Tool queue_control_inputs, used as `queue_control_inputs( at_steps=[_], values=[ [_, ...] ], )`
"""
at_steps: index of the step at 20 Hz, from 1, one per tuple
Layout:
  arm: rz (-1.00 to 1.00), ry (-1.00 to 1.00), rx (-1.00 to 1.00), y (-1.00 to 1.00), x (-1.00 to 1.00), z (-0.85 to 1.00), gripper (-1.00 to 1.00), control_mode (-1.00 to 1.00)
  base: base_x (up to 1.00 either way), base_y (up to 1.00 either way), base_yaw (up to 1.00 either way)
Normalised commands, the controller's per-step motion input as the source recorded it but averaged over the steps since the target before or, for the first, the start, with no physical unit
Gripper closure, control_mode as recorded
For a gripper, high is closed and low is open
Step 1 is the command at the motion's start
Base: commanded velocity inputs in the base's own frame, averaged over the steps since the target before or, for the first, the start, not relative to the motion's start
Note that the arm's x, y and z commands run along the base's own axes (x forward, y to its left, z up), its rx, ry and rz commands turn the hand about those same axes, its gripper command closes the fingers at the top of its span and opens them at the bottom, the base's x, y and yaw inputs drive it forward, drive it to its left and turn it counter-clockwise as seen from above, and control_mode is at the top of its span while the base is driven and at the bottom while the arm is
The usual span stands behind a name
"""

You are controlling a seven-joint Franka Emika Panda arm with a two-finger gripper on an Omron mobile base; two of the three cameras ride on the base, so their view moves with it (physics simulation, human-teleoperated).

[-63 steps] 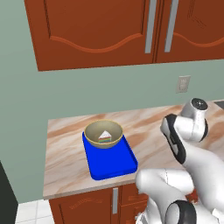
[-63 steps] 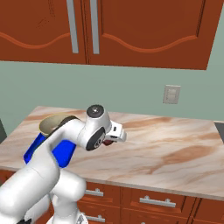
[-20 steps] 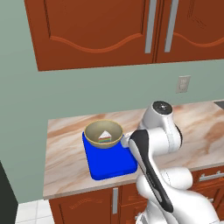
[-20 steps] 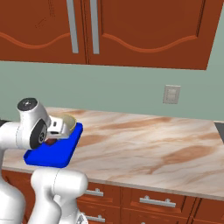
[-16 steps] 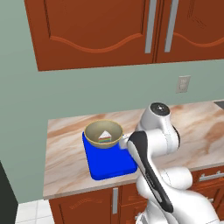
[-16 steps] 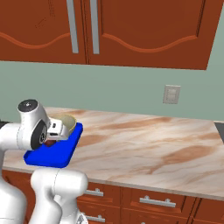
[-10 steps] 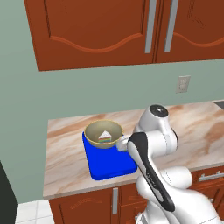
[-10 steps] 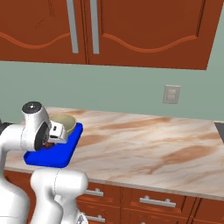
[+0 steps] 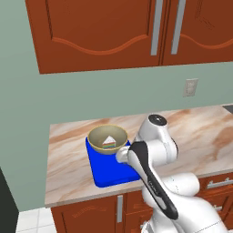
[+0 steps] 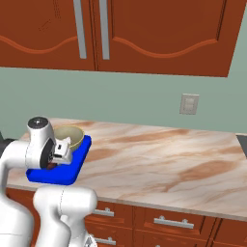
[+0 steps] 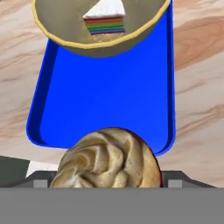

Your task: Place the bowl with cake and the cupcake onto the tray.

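Note:
The tan bowl stands on the far end of the blue tray, with the white-topped cake slice inside it. From the hand view, the bowl and cake lie ahead, and bare blue tray floor stretches below them. The swirled tan cupcake sits close up between my fingers. My gripper is shut on it and hangs just above the tray's near end, beside the bowl.
The marble counter stretches wide to the right of the tray. Its front edge lies just in front of the tray's near end. Wooden wall cabinets hang overhead, and an outlet sits on the green wall.
The arm has swung left from the open counter to the tray with the cupcake in its grip. Over the last second the hand has sunk a little over the tray's near end.

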Motion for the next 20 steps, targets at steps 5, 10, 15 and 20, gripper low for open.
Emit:
queue_control_inputs(
  at_steps=[5, 10, 15, 20],
  values=[
    [0.0, 0.11, 0.0, 0.21, 0.17, -0.38, 1.0, -1.0, 0.0, 0.0, 0.0],
    [0.0, 0.1, 0.0, 0.18, 0.25, -0.28, 1.0, -1.0, 0.0, 0.0, 0.0],
    [0.0, 0.05, 0.0, 0.14, 0.25, -0.2, 1.0, -1.0, 0.0, 0.0, 0.0],
    [0.0, 0.06, 0.01, 0.11, 0.22, -0.19, 1.0, -1.0, 0.0, 0.0, 0.0]
  ],
)
